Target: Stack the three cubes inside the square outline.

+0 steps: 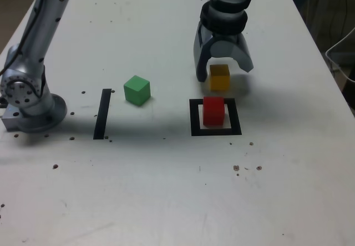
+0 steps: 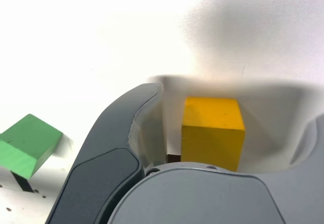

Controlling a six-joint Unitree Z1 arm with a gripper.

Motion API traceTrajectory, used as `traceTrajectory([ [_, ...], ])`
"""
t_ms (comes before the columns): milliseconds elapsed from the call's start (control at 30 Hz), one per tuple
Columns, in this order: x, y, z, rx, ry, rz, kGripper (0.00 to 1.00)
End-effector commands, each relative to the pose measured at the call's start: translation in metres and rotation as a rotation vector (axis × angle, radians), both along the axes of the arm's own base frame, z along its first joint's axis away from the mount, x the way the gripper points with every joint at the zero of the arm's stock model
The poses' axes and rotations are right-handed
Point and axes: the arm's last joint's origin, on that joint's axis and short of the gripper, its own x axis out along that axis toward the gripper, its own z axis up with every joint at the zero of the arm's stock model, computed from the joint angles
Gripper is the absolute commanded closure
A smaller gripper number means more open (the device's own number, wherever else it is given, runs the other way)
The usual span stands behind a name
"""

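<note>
White table (image 1: 166, 190); tool (image 1: 223, 74) leaves yellow cube (image 1: 219, 78) top visible.

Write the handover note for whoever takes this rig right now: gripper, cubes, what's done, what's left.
Gripper: jaws apart, straddling the yellow cube; no grip visible yet.
Red cube: sitting inside the square outline, nothing on top of it.
Yellow cube: on the table just behind the outline in the exterior view.
Green cube: loose on the table, toward the exterior view's left, near the black strip.
Done: base cube placed.
Left: stack yellow on red, then green on top.
</note>
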Motion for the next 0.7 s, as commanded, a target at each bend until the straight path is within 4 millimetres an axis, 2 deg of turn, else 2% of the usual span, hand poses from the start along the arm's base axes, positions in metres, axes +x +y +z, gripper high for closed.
traceTrajectory([
  [0,0.0014,0.0008,-0.0014,0.000,-0.003,0.000,0.17],
  [333,0.0042,0.0013,-0.0061,-0.001,-0.006,0.001,0.25],
  [667,0.0039,0.0000,-0.0075,0.005,-0.006,0.016,0.60],
])
